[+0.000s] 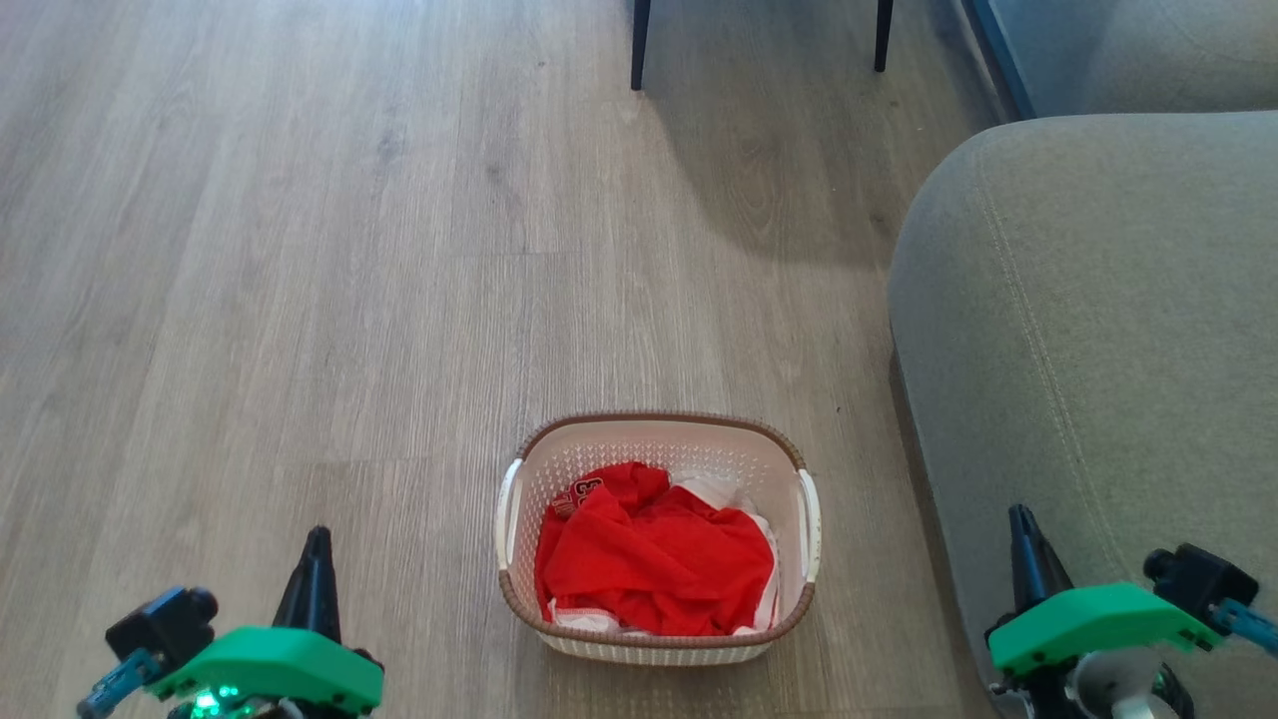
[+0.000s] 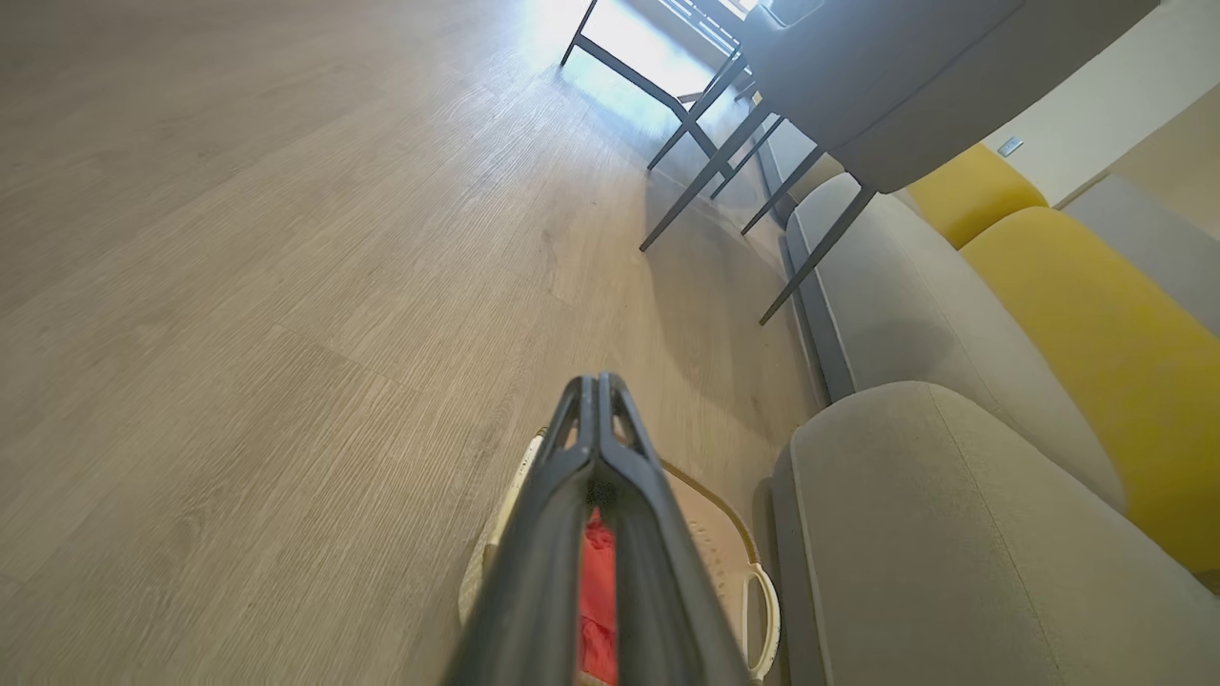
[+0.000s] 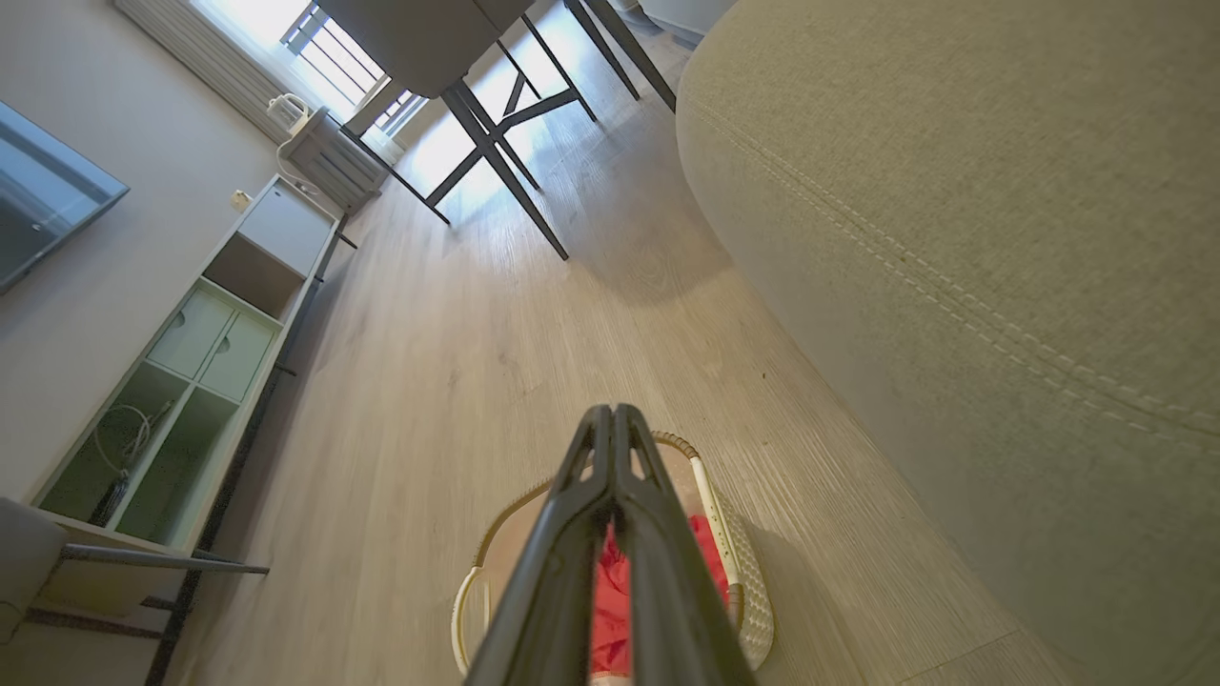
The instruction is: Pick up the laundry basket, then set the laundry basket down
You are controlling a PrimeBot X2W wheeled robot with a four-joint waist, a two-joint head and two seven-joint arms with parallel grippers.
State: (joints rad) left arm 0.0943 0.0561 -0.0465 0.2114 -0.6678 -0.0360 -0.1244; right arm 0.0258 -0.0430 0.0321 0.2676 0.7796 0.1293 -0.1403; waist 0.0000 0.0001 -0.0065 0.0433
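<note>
The laundry basket (image 1: pixel 659 639) is cream-white with perforated walls, a brown woven-look rim and white side handles. It stands on the wood floor in the lower middle of the head view, holding red and white clothes (image 1: pixel 654 559). My left gripper (image 1: pixel 318 544) is shut, well to the left of the basket, holding nothing. My right gripper (image 1: pixel 1020 524) is shut over the sofa arm, to the basket's right, empty too. Each wrist view shows shut fingers (image 2: pixel 596 400) (image 3: pixel 610 424) above the basket (image 2: pixel 710 524) (image 3: pixel 743 572).
A grey sofa arm (image 1: pixel 1088 330) fills the right side, close to the basket's right handle. Dark chair legs (image 1: pixel 639 45) stand at the far end. A low shelf unit (image 3: pixel 191 362) lines the wall. Open wood floor (image 1: pixel 300 250) stretches left and ahead.
</note>
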